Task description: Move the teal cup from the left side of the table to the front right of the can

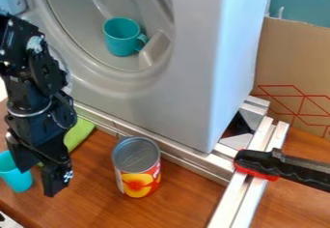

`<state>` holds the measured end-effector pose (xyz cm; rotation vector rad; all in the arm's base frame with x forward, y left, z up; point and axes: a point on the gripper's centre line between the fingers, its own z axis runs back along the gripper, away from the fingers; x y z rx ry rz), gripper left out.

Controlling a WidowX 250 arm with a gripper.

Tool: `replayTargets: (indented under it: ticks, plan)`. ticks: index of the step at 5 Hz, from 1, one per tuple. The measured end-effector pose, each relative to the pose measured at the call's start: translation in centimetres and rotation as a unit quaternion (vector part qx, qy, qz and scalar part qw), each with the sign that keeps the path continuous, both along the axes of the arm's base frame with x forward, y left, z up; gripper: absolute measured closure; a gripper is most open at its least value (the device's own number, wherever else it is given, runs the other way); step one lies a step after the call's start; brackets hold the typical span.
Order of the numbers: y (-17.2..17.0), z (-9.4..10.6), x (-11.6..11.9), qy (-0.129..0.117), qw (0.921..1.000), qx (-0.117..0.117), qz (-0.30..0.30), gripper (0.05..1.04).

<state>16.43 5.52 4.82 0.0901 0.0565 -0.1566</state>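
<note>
The black gripper (38,171) hangs low over the wooden surface at the left, its fingers apart. A light-blue cup (17,178) stands just left of it, its rim partly covered by the nearer finger; whether they touch I cannot tell. Behind the gripper lies a green object (78,134), partly hidden by the arm. To the right stands an upright can (137,166) with a fruit label. A teal mug (122,36) rests higher up, inside the round opening of a grey machine.
The grey machine (193,67) rises behind the surface, with metal rails (187,162) along its base. A black and red clamp (283,166) grips a rail at the right. Cardboard (293,63) stands at the back right.
</note>
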Motion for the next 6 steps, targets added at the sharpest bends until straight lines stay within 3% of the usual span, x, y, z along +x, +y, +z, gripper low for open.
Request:
replayTargets:
  ticks: [1, 2, 3, 4, 5, 6]
  plan:
    - [0.0, -0.2, -0.2, 0.005, 1.0000, -0.001, 0.001, 0.083]
    - [1.3, 1.0, -0.5, -0.019, 0.9997, 0.003, 0.017, 0.083]
    - [2.9, 1.4, -1.5, -0.005, 0.9994, 0.025, 0.024, 0.083]
    - [4.0, 0.3, -2.0, 0.025, 0.9992, 0.022, 0.021, 0.083]
    - [5.3, -0.7, -1.9, 0.036, 0.9990, 0.018, 0.019, 0.083]
    - [6.1, -0.9, -1.6, 0.023, 0.9996, 0.016, 0.003, 0.083]
